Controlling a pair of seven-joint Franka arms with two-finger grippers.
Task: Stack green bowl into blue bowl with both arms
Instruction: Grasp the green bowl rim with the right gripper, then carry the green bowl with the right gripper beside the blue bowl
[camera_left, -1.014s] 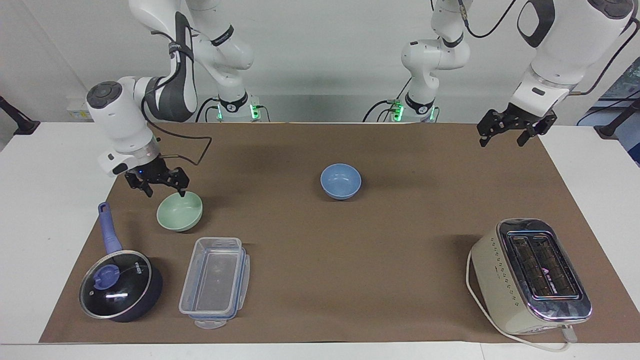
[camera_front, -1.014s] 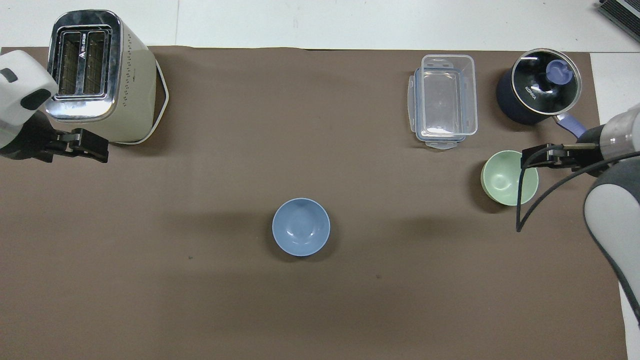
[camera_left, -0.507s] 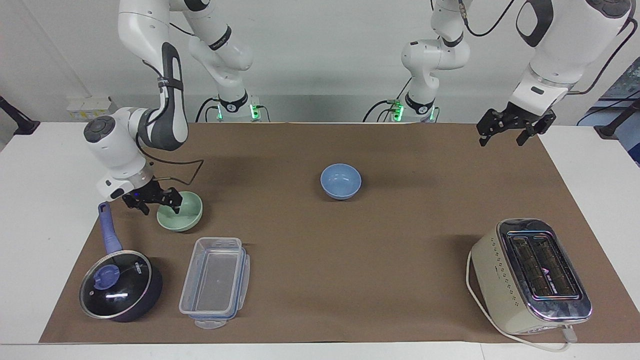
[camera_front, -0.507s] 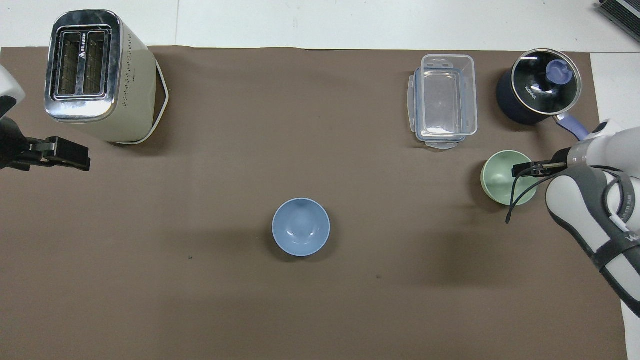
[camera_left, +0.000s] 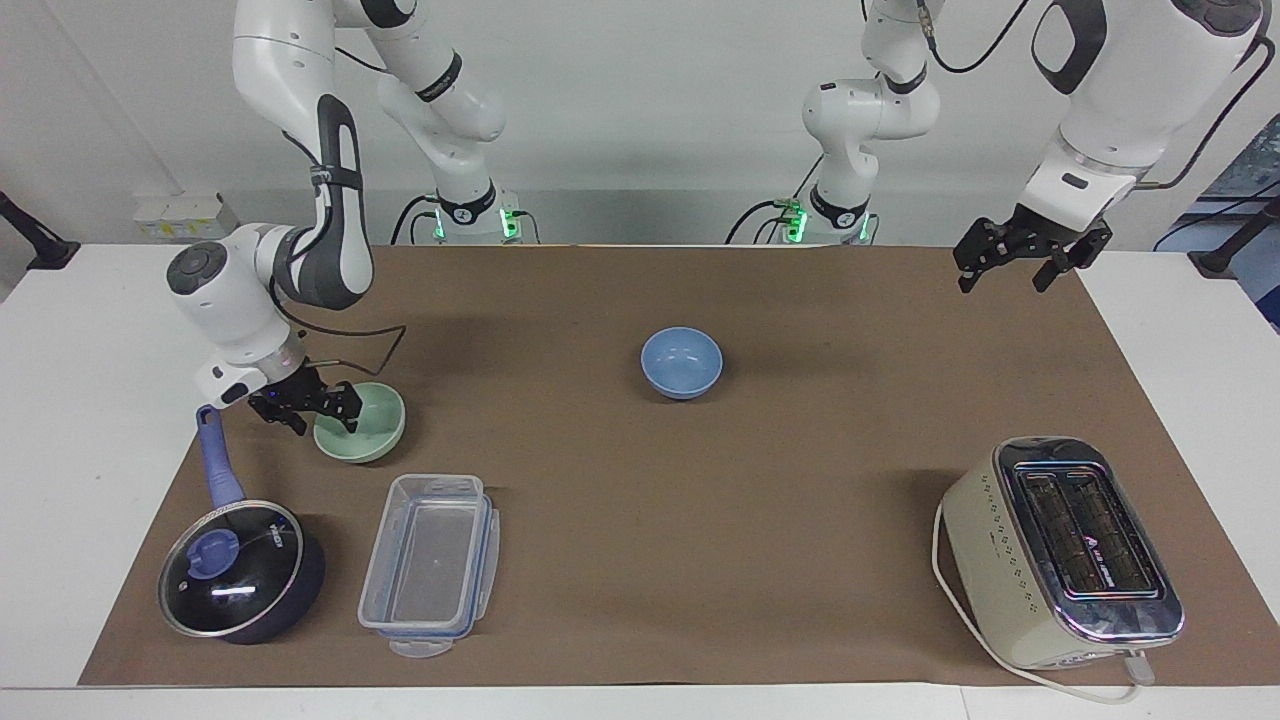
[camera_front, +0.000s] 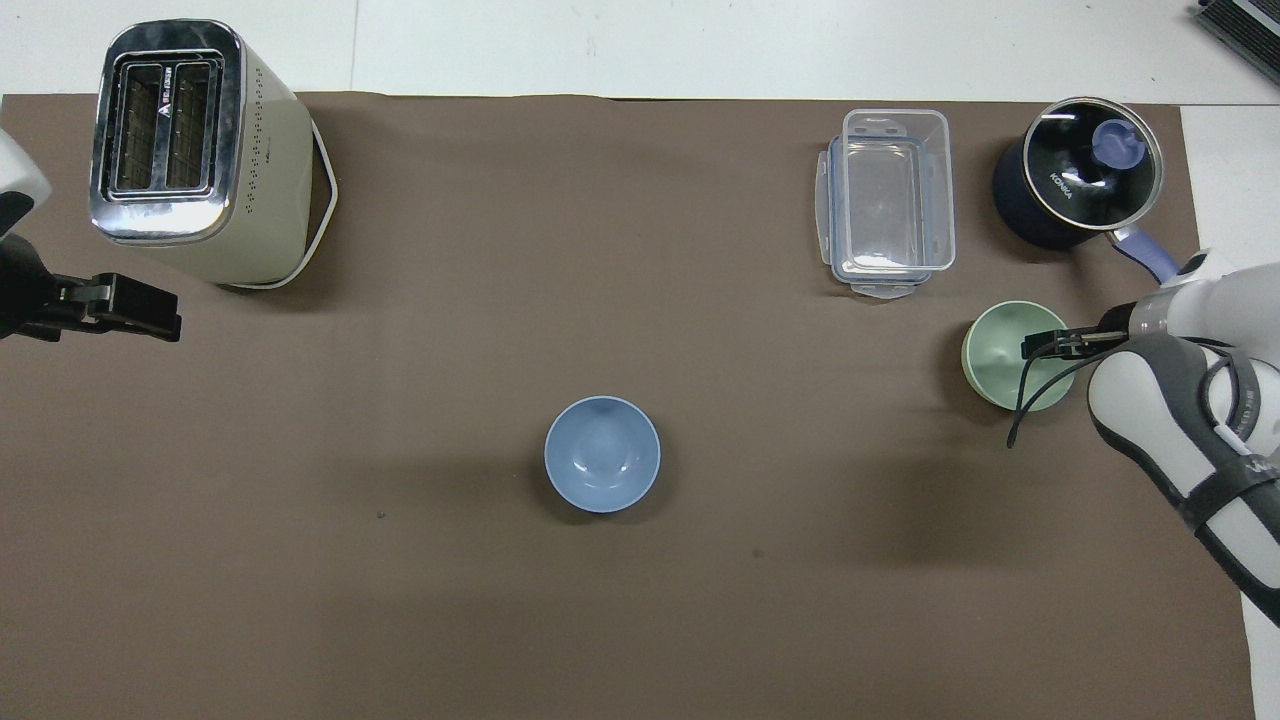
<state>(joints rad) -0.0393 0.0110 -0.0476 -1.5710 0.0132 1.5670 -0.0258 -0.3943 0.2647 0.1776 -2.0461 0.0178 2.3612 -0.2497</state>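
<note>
Glossy bowls, matt mat
Bowls (camera_left: 681, 362) (camera_left: 368, 425) smooth, glossy; mat (camera_left: 700, 520) matt, paper-like; toaster (camera_left: 1062, 555) top shiny metal; box (camera_left: 430, 562) clear plastic.

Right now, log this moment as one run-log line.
right gripper: straddling green bowl rim | left gripper: open, waiting above table | blue bowl: empty, mid-table | stack: not done

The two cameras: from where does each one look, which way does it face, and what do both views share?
Facing view: high across the table, looking at the robots; both arms show, cut off at the top, right hand at the green bowl, left hand waiting, open, raised over the table's left-arm end.
Overhead view: high above the robots' end, looking steeply down; only the left hand and the right arm's forearm and hand show.
Shared: green bowl, blue bowl, toaster, clear container, lidded pot, half a turn apart.
</note>
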